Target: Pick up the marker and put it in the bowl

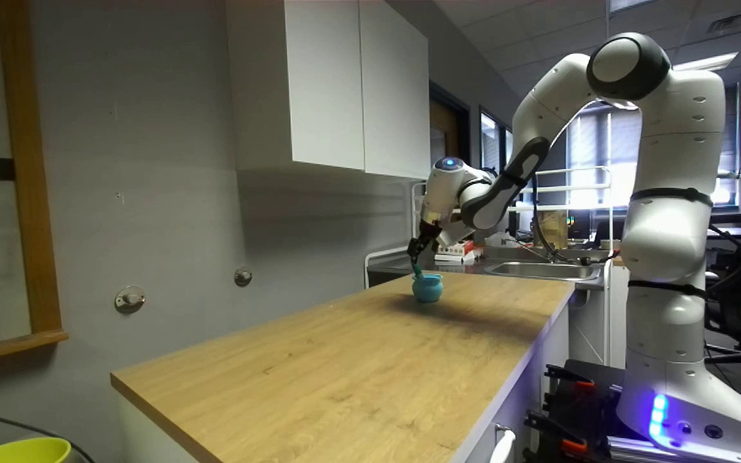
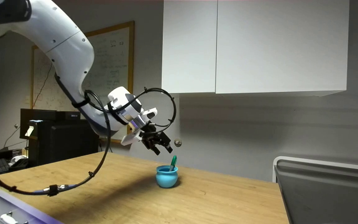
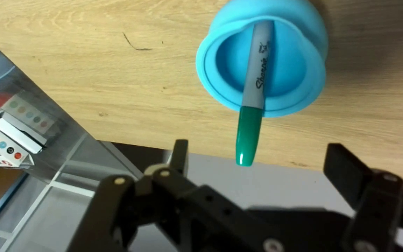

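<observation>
Wrist view alone shows "Sharpie" on the marker [image 3: 254, 91] in the bowl [image 3: 289, 66].

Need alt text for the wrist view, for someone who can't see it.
A green-capped marker leans in a small blue bowl on a wood-grain counter, its cap sticking out. At the bottom, the pincer is open, holding nothing. A white box with colored dots shows at left.
</observation>
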Motion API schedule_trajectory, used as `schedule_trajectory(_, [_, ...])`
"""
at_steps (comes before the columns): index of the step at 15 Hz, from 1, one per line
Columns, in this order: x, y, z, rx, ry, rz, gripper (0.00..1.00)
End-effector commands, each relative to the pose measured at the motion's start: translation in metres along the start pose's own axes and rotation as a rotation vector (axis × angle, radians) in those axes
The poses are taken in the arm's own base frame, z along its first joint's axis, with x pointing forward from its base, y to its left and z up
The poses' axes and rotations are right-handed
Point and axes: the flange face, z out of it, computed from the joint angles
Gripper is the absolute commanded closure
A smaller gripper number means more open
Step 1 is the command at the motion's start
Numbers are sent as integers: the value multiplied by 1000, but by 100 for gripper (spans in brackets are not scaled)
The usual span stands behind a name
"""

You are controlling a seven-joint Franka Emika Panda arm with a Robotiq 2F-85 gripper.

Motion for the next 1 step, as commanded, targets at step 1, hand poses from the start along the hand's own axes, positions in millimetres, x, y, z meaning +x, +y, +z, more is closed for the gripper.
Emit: schedule_trajectory(1, [-2,11,-32,38,0,-47,0])
